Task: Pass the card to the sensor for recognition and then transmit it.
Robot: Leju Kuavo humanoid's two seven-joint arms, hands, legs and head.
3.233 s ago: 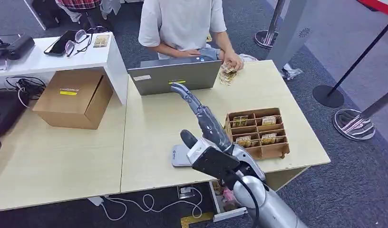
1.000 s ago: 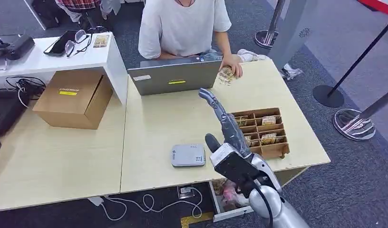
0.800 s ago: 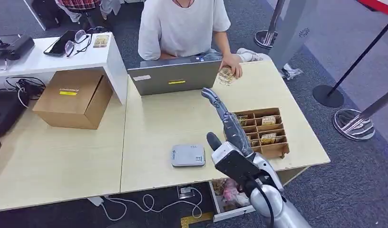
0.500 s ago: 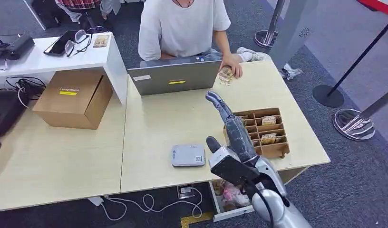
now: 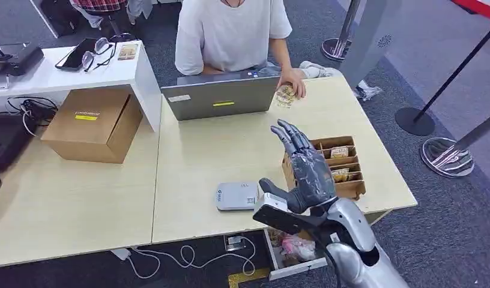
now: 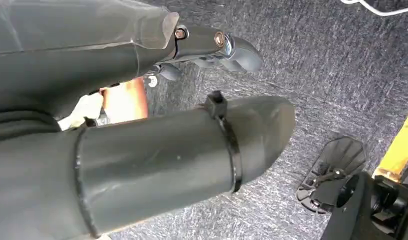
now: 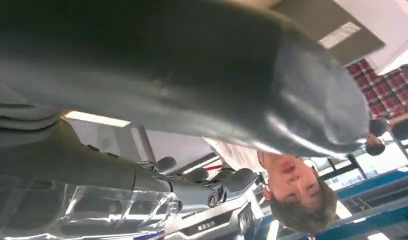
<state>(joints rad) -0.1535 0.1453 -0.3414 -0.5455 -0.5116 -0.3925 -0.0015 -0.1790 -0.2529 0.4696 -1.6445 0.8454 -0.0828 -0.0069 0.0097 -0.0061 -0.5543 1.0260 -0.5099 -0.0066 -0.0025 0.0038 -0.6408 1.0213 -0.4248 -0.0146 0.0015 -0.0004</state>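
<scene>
My right hand (image 5: 304, 171) hovers over the left end of the wooden card tray (image 5: 352, 191), fingers spread and empty, thumb pointing towards the grey card sensor (image 5: 236, 196). Several cards (image 5: 340, 152) stand in the tray's compartments. The sensor lies flat on the table just left of the hand. In the right wrist view the right hand (image 7: 192, 90) shows nothing in it. My left hand (image 6: 157, 150) hangs low over the carpet and holds nothing, fingers stretched out.
A person sits across the table behind a grey laptop (image 5: 220, 96), one hand on a small pile of cards (image 5: 285, 95). A cardboard box (image 5: 93, 123) stands at the left. Stanchion bases (image 5: 445, 157) stand on the carpet to the right.
My right hand has moved right, from above the sensor to the card tray, and has turned so its fingers fan out over the tray. The person stayed seated.
</scene>
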